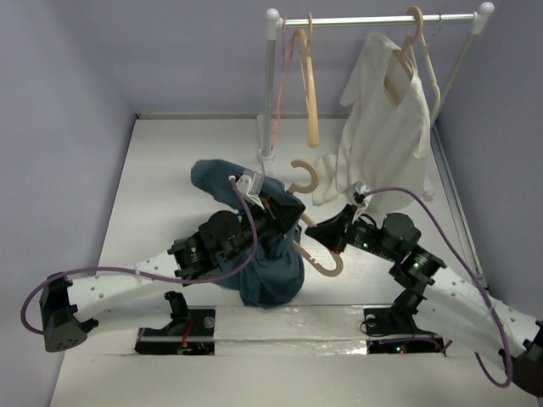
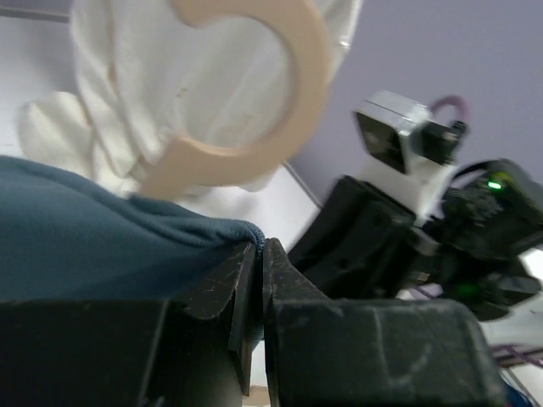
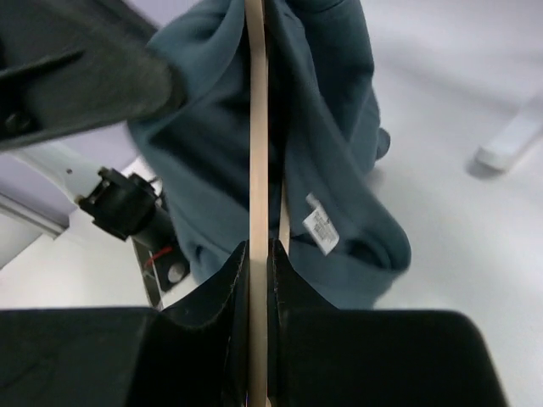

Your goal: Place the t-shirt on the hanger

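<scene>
My right jaws clamp the hanger (image 3: 257, 127) edge-on. My left jaws pinch an edge of the t-shirt (image 1: 273, 275) just beside the hanger's hook; cloth bunches either side of the hanger.

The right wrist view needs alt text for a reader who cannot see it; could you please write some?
The right tool is shut on the thin edge of the pale tan hanger, which runs straight up the middle. The dark teal t-shirt is bunched around it, its pale label showing, over a white table.
</scene>
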`<state>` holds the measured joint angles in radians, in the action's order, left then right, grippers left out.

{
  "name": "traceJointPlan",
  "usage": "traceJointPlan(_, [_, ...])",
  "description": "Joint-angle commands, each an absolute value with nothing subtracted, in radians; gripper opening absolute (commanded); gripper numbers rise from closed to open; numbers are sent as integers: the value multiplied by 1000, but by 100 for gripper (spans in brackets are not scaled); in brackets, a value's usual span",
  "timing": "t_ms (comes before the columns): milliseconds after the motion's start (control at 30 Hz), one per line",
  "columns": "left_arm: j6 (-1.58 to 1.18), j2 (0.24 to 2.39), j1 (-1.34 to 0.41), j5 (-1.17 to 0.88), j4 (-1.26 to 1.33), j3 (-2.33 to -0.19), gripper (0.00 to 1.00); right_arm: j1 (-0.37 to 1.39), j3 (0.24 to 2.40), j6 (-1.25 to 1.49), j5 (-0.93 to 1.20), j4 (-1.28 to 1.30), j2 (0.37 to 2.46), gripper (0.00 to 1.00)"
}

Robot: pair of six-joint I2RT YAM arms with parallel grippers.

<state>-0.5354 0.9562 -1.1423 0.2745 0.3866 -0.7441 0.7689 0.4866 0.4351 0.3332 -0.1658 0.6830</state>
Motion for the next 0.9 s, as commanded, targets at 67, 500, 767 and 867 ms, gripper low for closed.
traceJointPlan(67, [-523, 946, -1219, 179, 408, -830, 0, 792, 482, 425, 264, -555, 735, 0])
traceJointPlan(500, [-519, 838, -1230, 337, 301, -850, 57, 972, 480, 261, -83, -982, 879, 0])
traceJointPlan(767, [-555, 695, -1230, 512, 399, -789, 66, 991, 400, 236, -118, -934, 805, 0])
traceJointPlan(867, [-574, 670, -1230, 587, 431, -782, 68, 1000, 391, 229, -132, -907, 795, 0])
